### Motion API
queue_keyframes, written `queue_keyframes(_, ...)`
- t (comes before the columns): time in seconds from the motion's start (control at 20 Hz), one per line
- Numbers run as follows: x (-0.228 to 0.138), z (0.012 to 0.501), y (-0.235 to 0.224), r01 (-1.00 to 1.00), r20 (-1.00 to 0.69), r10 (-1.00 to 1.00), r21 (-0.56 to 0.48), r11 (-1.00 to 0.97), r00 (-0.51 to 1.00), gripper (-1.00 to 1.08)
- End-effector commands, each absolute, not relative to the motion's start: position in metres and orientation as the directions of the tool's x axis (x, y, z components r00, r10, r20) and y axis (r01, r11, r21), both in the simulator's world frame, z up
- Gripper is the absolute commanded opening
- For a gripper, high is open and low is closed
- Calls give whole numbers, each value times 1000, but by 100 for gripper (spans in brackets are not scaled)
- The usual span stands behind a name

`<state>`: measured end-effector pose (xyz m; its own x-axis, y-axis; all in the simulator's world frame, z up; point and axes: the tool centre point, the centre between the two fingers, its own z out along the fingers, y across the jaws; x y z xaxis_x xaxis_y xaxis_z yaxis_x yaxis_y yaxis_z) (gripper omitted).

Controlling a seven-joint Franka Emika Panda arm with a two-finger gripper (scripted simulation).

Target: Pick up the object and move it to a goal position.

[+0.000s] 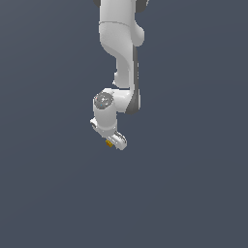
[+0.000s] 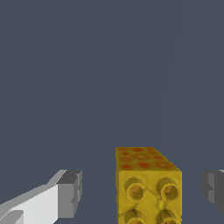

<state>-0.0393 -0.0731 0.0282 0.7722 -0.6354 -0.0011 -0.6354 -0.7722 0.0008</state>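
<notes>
Yellow cube (image 2: 148,186) sits between the open pincer (image 2: 142,192) fingers.

The arm (image 1: 118,53) runs off the exterior view's top edge, the cube (image 1: 109,143) shows there only as a speck, and the wrist view crops the cube's (image 2: 148,188) base.

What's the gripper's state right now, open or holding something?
Gripper: open, jaws spread on either side of the yellow block, gaps on both sides, not gripping it.
</notes>
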Motion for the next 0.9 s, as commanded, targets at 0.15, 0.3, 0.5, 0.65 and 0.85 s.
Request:
queue_keyframes(0.15,-38,22,-73,-636,0,-636,0,-772,772,-100)
queue_keyframes(0.3,-38,22,-73,-636,0,-636,0,-772,772,-100)
queue_keyframes(0.5,-38,22,-73,-636,0,-636,0,-772,772,-100)
queue_keyframes(0.65,-38,22,-73,-636,0,-636,0,-772,772,-100)
queue_keyframes(0.85,-39,26,-70,-636,0,-636,0,-772,772,-100)
